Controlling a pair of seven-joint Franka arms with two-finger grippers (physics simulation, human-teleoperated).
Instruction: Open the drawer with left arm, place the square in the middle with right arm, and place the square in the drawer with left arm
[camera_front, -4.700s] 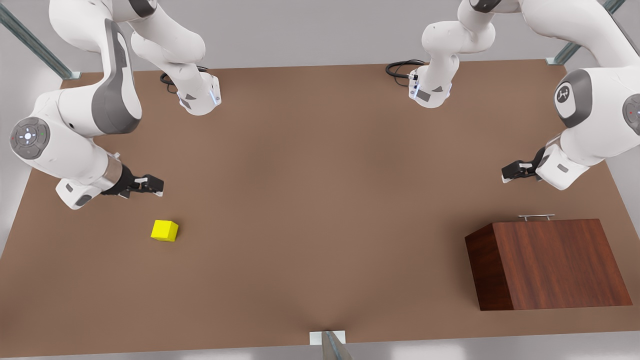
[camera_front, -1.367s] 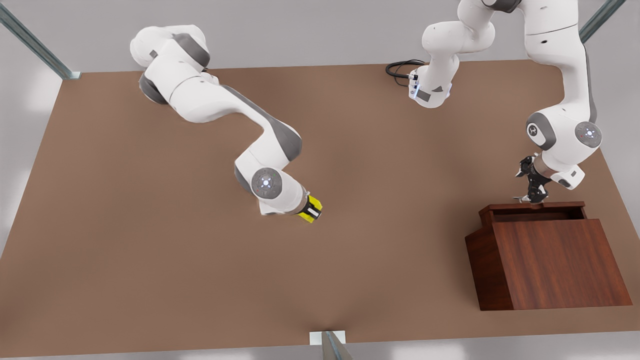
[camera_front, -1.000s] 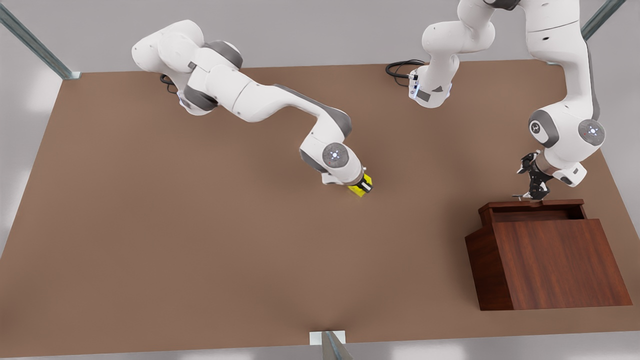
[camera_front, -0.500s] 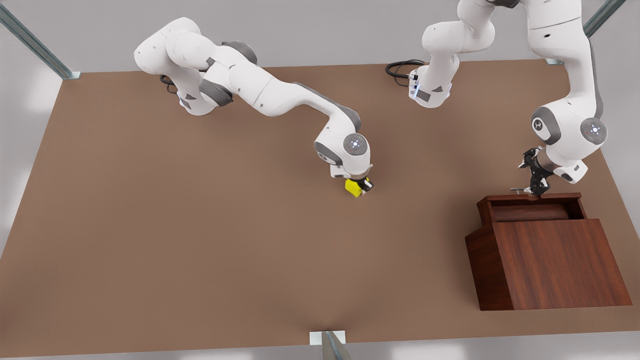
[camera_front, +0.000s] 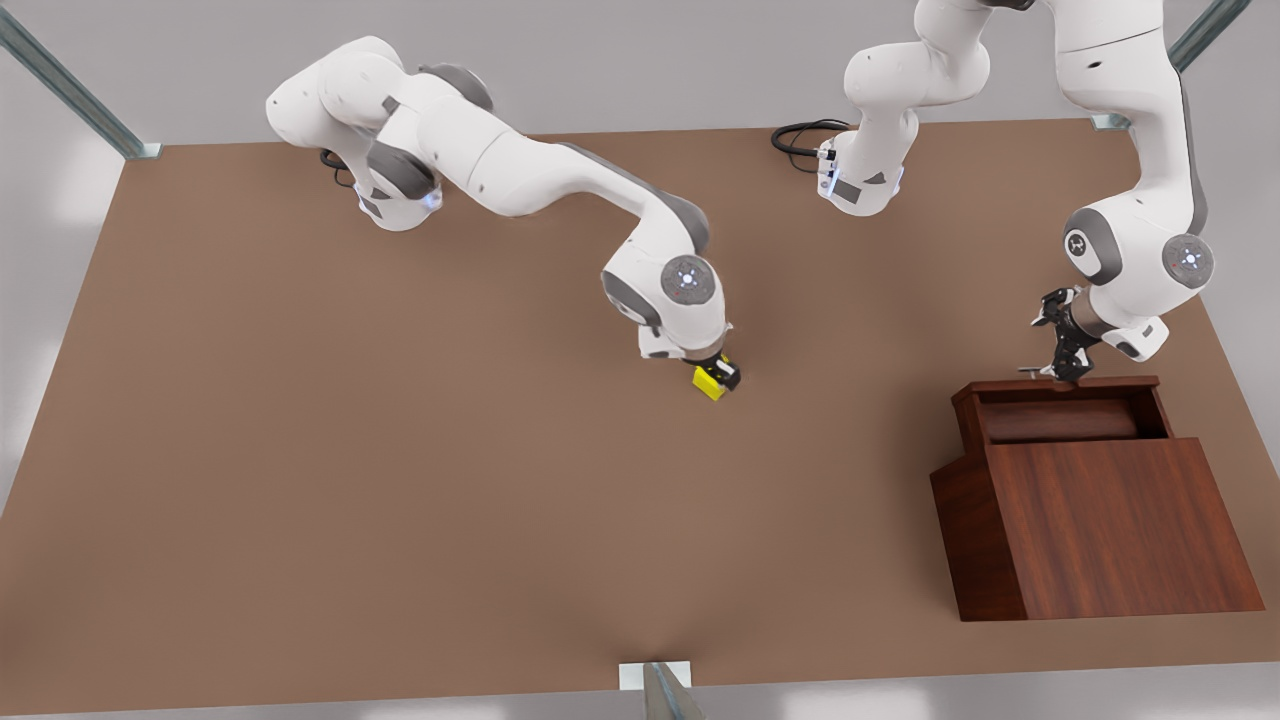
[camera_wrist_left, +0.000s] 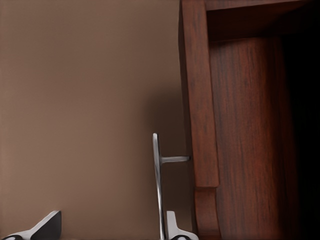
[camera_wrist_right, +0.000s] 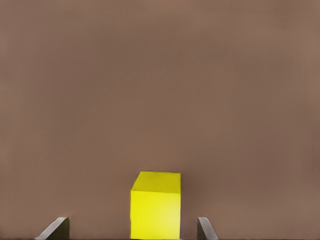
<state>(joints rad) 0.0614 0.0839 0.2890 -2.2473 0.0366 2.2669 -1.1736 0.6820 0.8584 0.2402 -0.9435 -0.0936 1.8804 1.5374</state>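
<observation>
Yellow square sits on the counter mid-table; we find the right hand spread wide around it. The left hand, fingers parted, straddles the handle of the pulled-out drawer. Placement looks done; next, we judge, the left arm must fetch it.

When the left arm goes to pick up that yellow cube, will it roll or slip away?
Probably not. The yellow cube has flat faces and sits flat on the tabletop, so it should stay put rather than roll. Its sides look smooth and parallel, so it may slip if pinched off-centre. It looks rigid.
</observation>
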